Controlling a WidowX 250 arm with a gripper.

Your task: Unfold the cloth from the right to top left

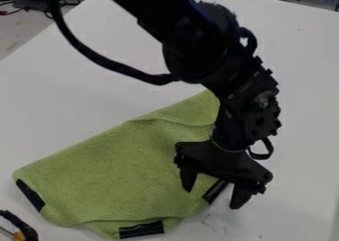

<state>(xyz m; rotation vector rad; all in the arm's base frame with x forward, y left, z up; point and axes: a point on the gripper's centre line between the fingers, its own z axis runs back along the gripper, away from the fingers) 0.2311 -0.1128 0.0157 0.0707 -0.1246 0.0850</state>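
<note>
The black gripper [213,193] hangs over the lower right edge of the green cloth [112,170], its two fingers spread apart. One finger is above the cloth, the other above the white table just past the edge. Between them lies a black strip [215,189] on the cloth's right corner. The cloth lies partly folded, with layered edges at its top right and bottom. More black strips mark its left corner [29,194] and bottom edge [141,229]. The arm hides part of the cloth's right side.
The white table [59,106] extends around the cloth. At the bottom left corner are a black cable [23,226] and a small orange piece [19,236]. The arm comes in from the top, with a loose black cable looping beside it.
</note>
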